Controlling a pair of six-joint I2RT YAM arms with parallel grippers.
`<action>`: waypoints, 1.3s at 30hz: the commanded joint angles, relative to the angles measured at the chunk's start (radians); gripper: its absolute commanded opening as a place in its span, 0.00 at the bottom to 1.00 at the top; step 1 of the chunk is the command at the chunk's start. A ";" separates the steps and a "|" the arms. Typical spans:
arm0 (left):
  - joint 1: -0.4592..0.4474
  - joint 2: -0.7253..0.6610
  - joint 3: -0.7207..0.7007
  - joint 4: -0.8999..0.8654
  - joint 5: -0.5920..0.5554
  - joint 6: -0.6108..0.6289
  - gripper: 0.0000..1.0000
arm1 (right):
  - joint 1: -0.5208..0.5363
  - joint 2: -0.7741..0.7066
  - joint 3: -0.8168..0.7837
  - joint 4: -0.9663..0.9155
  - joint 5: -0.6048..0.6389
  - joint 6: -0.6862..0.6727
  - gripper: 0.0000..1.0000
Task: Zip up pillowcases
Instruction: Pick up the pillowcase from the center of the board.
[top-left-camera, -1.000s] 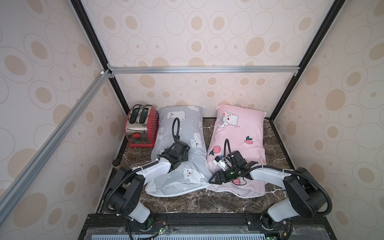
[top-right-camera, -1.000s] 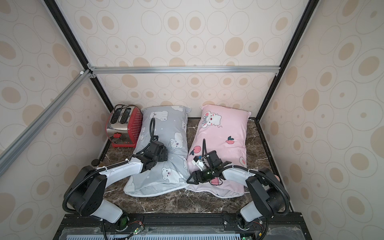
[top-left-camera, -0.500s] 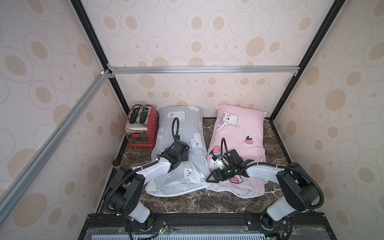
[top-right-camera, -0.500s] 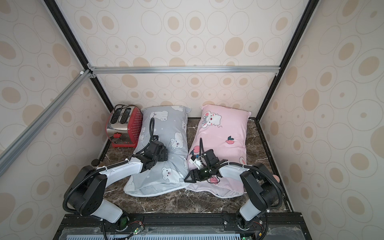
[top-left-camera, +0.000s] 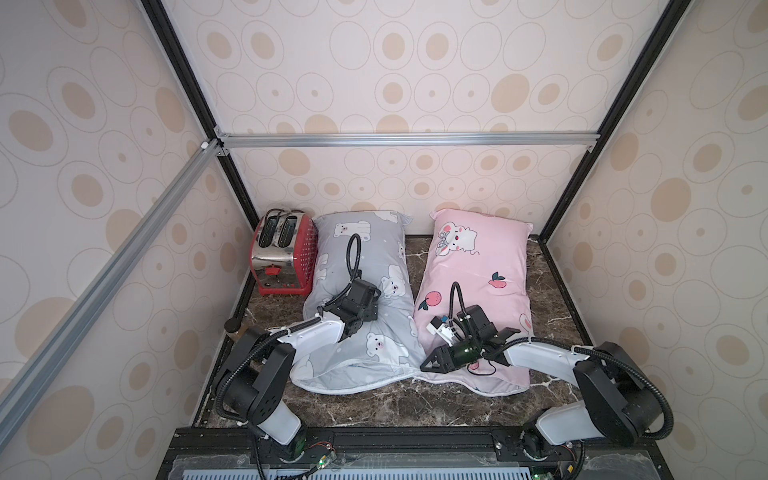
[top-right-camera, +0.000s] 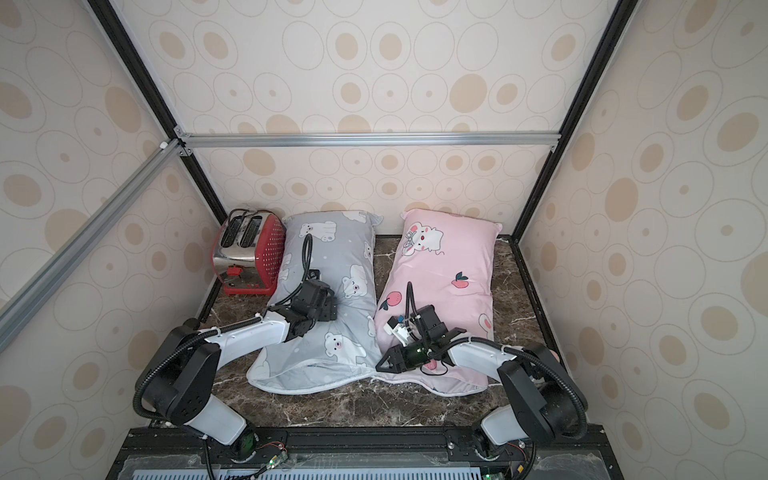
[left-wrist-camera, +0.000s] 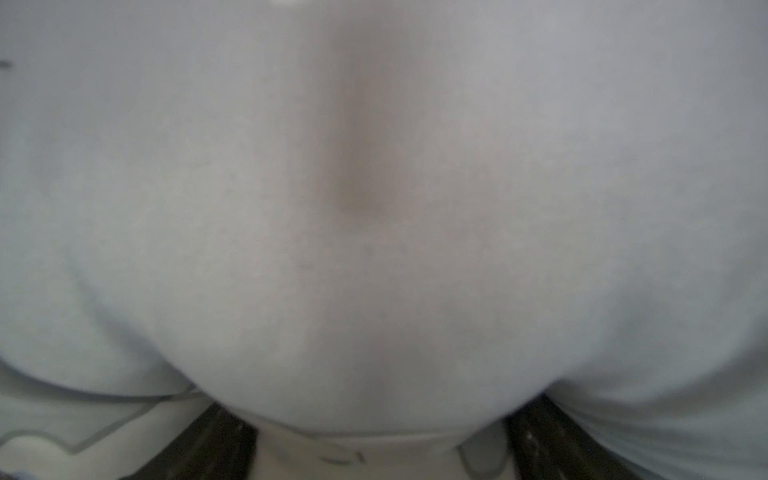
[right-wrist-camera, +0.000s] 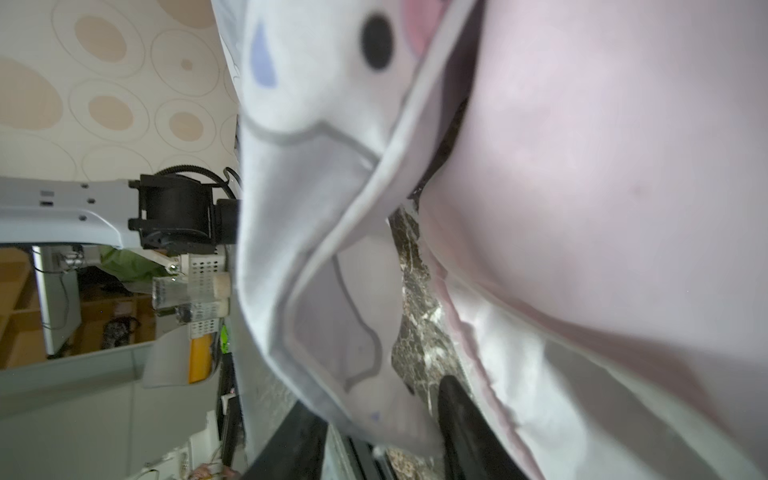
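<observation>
Two pillowcases lie side by side on the marble table, seen in both top views: the grey pillowcase (top-left-camera: 365, 253) (top-right-camera: 332, 249) with polar bears and the pink pillowcase (top-left-camera: 482, 266) (top-right-camera: 449, 257). My left gripper (top-left-camera: 370, 309) (left-wrist-camera: 378, 449) presses down on the middle of the grey one, jaws wide open, with fabric bulging between its fingers (left-wrist-camera: 224, 449). My right gripper (top-left-camera: 430, 362) (right-wrist-camera: 374, 399) lies low across the pink one's front left corner. It is open around the grey pillowcase's (right-wrist-camera: 316, 232) front right corner. The grey front edge gapes slightly (top-left-camera: 353, 368).
A red toaster (top-left-camera: 282, 257) stands at the back left, touching the grey pillowcase. Papered walls enclose the cell on three sides. Bare marble table (top-left-camera: 395, 403) runs between the pillowcases' front edges and the black front rail (top-left-camera: 374, 436). An aluminium bar (top-left-camera: 395, 139) crosses overhead.
My right gripper has stayed about where it was, by the grey pillowcase's corner. The left arm has stayed put.
</observation>
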 joint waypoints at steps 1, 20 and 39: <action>0.021 0.074 -0.020 -0.090 0.044 0.006 0.92 | -0.006 0.000 -0.003 0.006 -0.009 0.015 0.34; 0.004 -0.262 0.088 -0.291 -0.037 0.017 0.99 | -0.006 -0.097 -0.059 0.047 0.028 0.203 0.00; -0.266 -0.598 -0.191 -0.289 0.497 -0.444 0.09 | 0.019 -0.112 0.058 -0.092 0.104 0.246 0.00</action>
